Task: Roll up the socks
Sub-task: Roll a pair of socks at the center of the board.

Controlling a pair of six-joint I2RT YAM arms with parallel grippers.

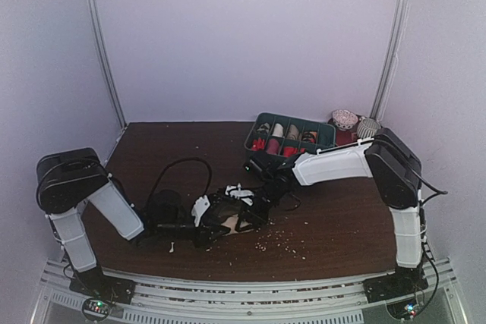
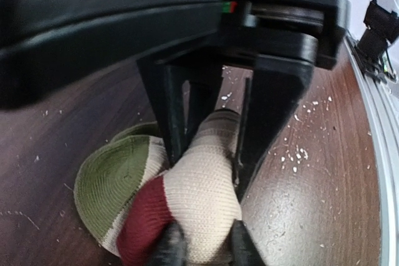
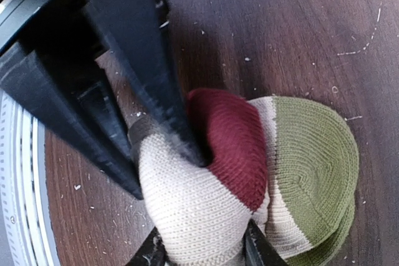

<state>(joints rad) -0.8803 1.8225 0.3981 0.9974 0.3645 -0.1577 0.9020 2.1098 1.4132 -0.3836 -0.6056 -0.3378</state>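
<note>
The striped sock (image 2: 206,191) is bunched on the brown table, with cream, maroon and olive green bands; it also shows in the right wrist view (image 3: 193,210). My left gripper (image 2: 206,248) is shut on its cream part. My right gripper (image 3: 202,255) is shut on the same cream part from the opposite side. Each wrist view shows the other gripper's black fingers (image 2: 171,113) (image 3: 159,98) pressed against the sock. In the top view the two grippers (image 1: 206,216) (image 1: 254,206) meet at the table's near middle and hide most of the sock. I cannot make out the dark teal sock.
A teal divided tray (image 1: 263,120) with rolled fabric bundles stands at the back right, with two round patterned things (image 1: 345,118) beside it. White crumbs (image 1: 277,242) lie near the front. A black cable (image 1: 182,163) loops over the table to the left.
</note>
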